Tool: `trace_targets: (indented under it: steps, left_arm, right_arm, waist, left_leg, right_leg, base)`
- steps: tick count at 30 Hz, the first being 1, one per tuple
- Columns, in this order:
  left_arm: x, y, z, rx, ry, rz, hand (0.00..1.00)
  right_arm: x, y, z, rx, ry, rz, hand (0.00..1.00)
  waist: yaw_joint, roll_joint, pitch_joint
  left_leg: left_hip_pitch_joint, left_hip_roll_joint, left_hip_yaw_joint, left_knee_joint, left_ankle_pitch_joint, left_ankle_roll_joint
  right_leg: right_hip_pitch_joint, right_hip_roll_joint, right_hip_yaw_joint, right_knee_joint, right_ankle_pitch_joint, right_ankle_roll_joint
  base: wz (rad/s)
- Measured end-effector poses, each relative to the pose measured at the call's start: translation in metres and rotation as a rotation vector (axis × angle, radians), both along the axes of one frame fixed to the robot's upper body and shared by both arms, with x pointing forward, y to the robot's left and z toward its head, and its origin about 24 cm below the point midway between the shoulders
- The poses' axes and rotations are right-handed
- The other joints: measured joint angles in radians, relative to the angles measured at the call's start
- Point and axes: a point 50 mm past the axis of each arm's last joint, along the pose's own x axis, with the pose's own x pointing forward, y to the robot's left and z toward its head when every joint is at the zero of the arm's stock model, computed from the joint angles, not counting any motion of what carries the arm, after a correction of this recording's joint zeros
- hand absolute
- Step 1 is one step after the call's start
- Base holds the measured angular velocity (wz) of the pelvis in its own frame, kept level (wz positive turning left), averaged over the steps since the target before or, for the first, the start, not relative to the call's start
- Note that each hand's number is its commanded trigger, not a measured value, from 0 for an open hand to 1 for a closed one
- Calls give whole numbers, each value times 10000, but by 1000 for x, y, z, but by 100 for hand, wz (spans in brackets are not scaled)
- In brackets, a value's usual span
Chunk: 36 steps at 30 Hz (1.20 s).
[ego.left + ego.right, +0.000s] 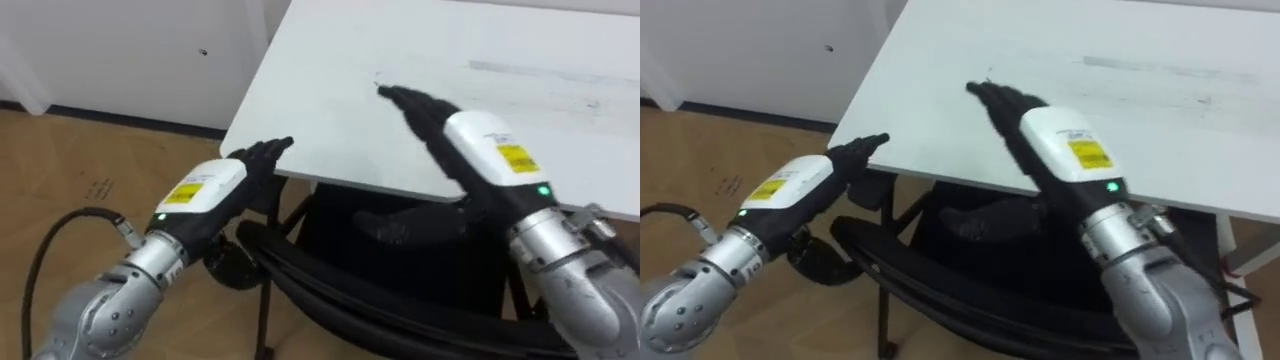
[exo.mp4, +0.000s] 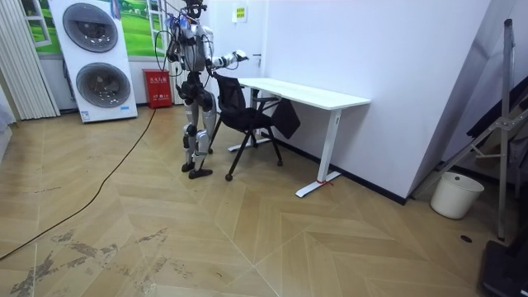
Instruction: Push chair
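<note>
Chair (image 1: 300, 275) is noted low centre, tucked partly under the desk (image 1: 330, 80), its back rim running left to right beneath both hands, held fingers straight and clasping nothing, left hand (image 1: 235, 175) judged nearer it than right hand (image 1: 450, 130).

Indoor test room furnished like a home. Two stacked front-loading washing machines (image 2: 95, 59) stand at the far wall beside a red box (image 2: 161, 88). A white tabletop (image 2: 318, 95) with a black chair (image 2: 243, 115) lines one bare wall, on herringbone wood floor (image 2: 247, 239). A white bucket (image 2: 456, 195) stands aside.
</note>
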Motion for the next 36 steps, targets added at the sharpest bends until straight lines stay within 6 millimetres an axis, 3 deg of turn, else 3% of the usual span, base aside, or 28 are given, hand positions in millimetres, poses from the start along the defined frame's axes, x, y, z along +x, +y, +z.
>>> trace_targets:
  steps: [1,3,6,13,15,18,22,26,34,36]
  left_arm:
    - [0,4,5,7,-370,216,0]
    - [-4,24,39,-114,-2848,1367,0]
    - [-16,55,73,-296,-5967,3077,0]
    - [-55,101,83,-1061,-9440,6436,0]
    - [-67,109,77,-1433,-9874,7266,0]
    - [-83,118,57,-2365,-10161,8896,0]
    - [-96,131,32,-3103,-9960,10604,0]
    - [-105,144,10,-3690,-9807,12280,0]
    - [-131,158,-51,-5114,-7915,15932,0]
    - [-141,158,-80,-5154,-6521,17046,0]
  right_arm:
    - [-1,-5,3,55,-355,-251,0]
    - [-5,-19,16,182,-1679,-928,0]
    - [-13,-36,30,284,-3248,-1715,0]
    - [-47,-85,55,2379,-6859,-4293,0]
    - [-59,-97,57,3194,-7783,-5034,0]
    - [-79,-109,45,4775,-8710,-6384,0]
    - [-98,-117,31,4997,-9360,-7875,0]
    - [-107,-129,15,5152,-9937,-9707,0]
    - [-120,-141,-14,5486,-9842,-11921,0]
    - [-126,-144,-30,5461,-9139,-12762,0]
  waist:
    - [1,-2,-1]
    - [-35,-22,-33]
    - [-206,4,-113]
    - [-496,13,-247]
    - [-528,62,-261]
    - [-526,147,-258]
    - [-565,195,-192]
    - [-556,256,-194]
    - [-596,313,-206]
    - [-573,341,-217]
  left_leg:
    - [-3,-7,0,1,-6,9]
    - [45,-13,38,-46,-20,28]
    - [304,-13,98,-202,-20,30]
    - [529,-4,206,-338,-52,26]
    - [570,-9,227,-339,-54,29]
    - [729,8,321,-364,-83,24]
    - [665,-3,336,-239,-110,38]
    - [473,9,371,-75,-120,44]
    - [347,7,453,-111,-121,51]
    - [365,7,500,-159,-122,49]
  right_leg:
    - [-2,-3,13,0,2,0]
    - [2,32,245,-14,26,34]
    - [162,67,523,-36,49,64]
    - [376,94,590,-157,51,69]
    - [402,111,606,-150,51,69]
    - [530,142,731,-154,48,70]
    - [500,109,860,-160,12,56]
    - [226,130,1043,-75,-38,54]
    - [-3,120,1077,24,-17,32]
    - [-15,119,1093,25,-18,32]
  base:
    - [0]
    - [-7]
    - [-10]
    - [-5]
    - [-4]
    - [-11]
    - [-4]
    - [-4]
    - [-1]
    - [-2]
